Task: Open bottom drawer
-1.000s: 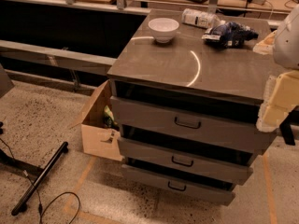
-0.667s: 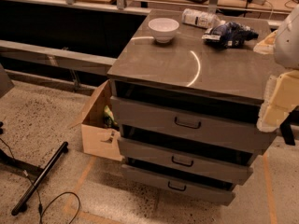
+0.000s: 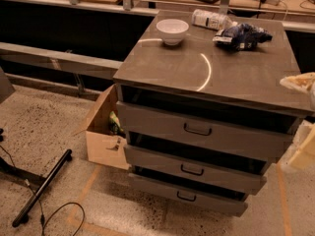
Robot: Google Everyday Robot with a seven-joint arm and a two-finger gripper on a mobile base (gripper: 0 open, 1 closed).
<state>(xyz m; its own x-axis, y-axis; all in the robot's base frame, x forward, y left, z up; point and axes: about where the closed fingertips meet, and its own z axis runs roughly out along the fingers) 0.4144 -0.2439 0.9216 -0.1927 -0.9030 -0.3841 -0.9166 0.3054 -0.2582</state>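
Note:
The grey cabinet (image 3: 211, 68) has three drawers, each front stepped a little further out than the one above. The bottom drawer (image 3: 162, 191) is the lowest and slimmest, with a small black bail handle (image 3: 186, 196); a dark gap shows above its front. The middle drawer (image 3: 157, 161) and the tallest top drawer (image 3: 157, 122) sit above it. My gripper (image 3: 302, 149) shows as cream-coloured parts at the right edge of the view, beside the cabinet's right front corner at about top-drawer height, well above and right of the bottom handle.
A white bowl (image 3: 172, 30), a plastic bottle (image 3: 210, 18) and a dark blue bag (image 3: 241, 36) lie on the cabinet top. An open cardboard box (image 3: 103, 132) stands against the cabinet's left side. A black bar (image 3: 42, 188) and a cable (image 3: 59, 213) lie on the floor at left.
My arm has drawn back toward the right edge and lower, so less of it shows. The drawers and the things on top have not moved.

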